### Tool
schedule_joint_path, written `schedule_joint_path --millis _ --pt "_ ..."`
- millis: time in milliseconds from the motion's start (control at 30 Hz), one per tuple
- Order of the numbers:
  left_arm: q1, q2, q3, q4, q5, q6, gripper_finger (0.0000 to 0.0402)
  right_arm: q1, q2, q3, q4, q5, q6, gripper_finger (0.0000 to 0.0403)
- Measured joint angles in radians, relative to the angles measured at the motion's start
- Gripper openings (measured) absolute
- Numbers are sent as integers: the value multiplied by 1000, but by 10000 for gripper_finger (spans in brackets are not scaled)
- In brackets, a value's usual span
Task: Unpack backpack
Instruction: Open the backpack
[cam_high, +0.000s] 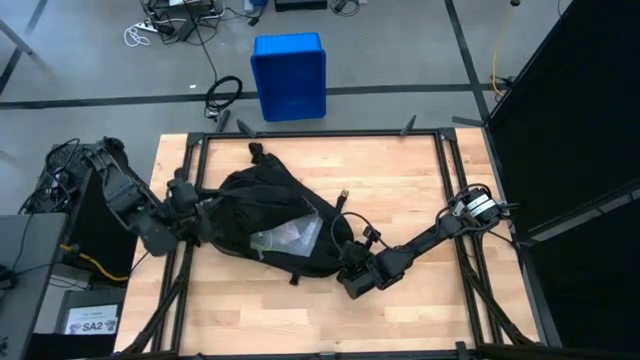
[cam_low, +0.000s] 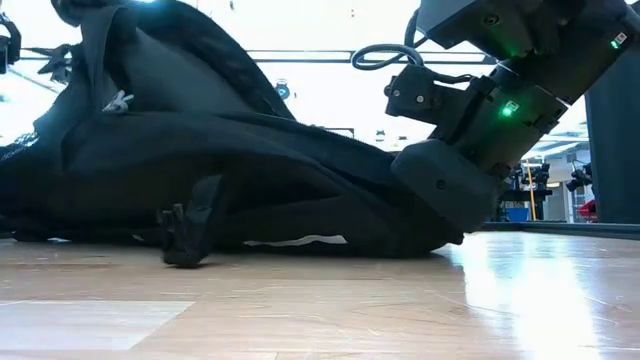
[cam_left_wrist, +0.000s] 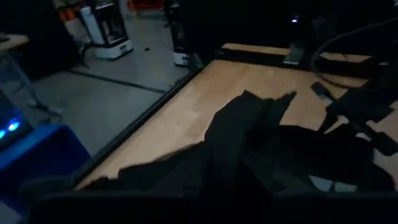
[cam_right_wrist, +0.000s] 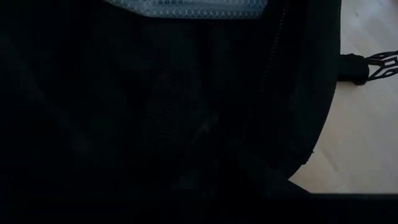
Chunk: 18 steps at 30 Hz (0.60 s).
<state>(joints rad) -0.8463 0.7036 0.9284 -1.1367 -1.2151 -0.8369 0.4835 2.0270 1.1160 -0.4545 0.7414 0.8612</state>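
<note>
The black backpack (cam_high: 270, 225) lies on its side on the wooden table, left of the middle, and fills the low view (cam_low: 200, 160). Its opened compartment shows a clear plastic bag (cam_high: 285, 238). My left gripper (cam_high: 187, 205) is raised at the backpack's left end, and its wrist view looks across raised black fabric (cam_left_wrist: 242, 143). My right gripper (cam_high: 352, 278) is at the backpack's near right corner, shut and sunk into the black fabric (cam_right_wrist: 186, 112). My right gripper meets the backpack's near right corner (cam_low: 400, 205), slanting down from the table's right side. The black fabric hides its fingers, so the part and the kind of hold do not show. The backpack's underside rests on the table.
A blue bin (cam_high: 288, 75) stands on the floor beyond the table's far edge. Black frame rails (cam_high: 320, 133) border the table. A loose strap with a buckle (cam_low: 185, 235) lies in front of the backpack. Bare wood (cam_high: 420, 190) lies right of the backpack.
</note>
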Motion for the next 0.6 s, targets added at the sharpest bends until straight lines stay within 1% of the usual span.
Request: schedule_joint_path --millis 67,233,333,367,467,600 --pt "0 1 41 41 3 104 68 0 0 0 4 0 1 0" --pt "0 -2 120 209 -69 411 108 -1 0 0 5 -1 1 0" --pt "0 0 145 325 -75 557 132 -1 0 0 6 -1 1 0" --pt "0 1 145 377 -66 603 141 -1 0 0 6 -1 1 0" --pt "3 29 119 546 8 739 164 -2 0 0 8 -1 1 0" --pt "26 152 79 745 126 885 186 -8 0 0 10 -3 1 0"
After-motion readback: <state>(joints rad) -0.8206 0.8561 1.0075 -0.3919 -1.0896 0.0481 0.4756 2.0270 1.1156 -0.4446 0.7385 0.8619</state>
